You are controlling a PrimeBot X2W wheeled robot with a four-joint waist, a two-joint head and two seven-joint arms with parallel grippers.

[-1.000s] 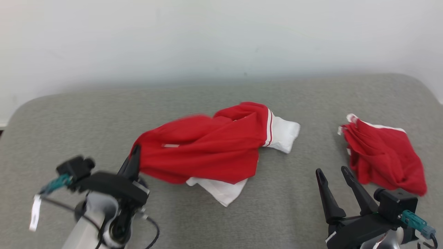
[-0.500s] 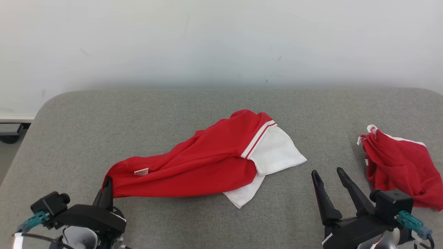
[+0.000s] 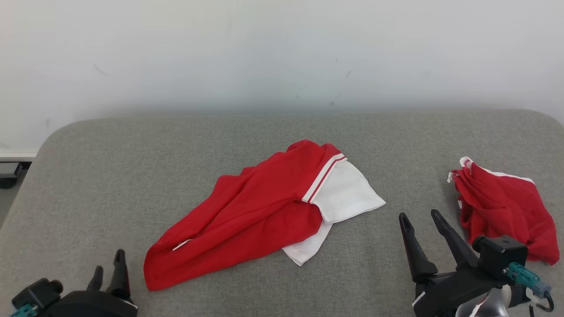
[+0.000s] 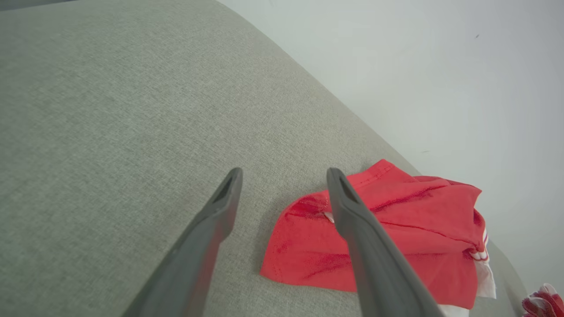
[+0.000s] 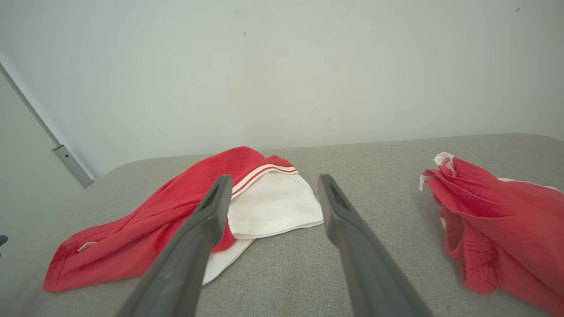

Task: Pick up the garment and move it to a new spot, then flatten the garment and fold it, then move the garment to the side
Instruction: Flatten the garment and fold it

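1. Well, we see the garment (image 3: 246, 220), red with a white part edged in stripes, lying crumpled in the middle of the grey cushion (image 3: 132, 167).
2. Our left gripper (image 3: 108, 270) is near the cloth's lower-left corner, fingers spread and holding nothing (the cloth lies free).
3. Our right gripper (image 3: 419, 218) hovers to the garment's right, fingers likewise spread and empty.
4. Beyond it, a second red garment (image 3: 502, 211) lies bunched near the cushion's right edge, well apart from the first.

Red-and-white garment (image 3: 246, 224), red-striped white trim (image 3: 324, 178), grey surface (image 3: 110, 176), red bundle (image 3: 502, 211)
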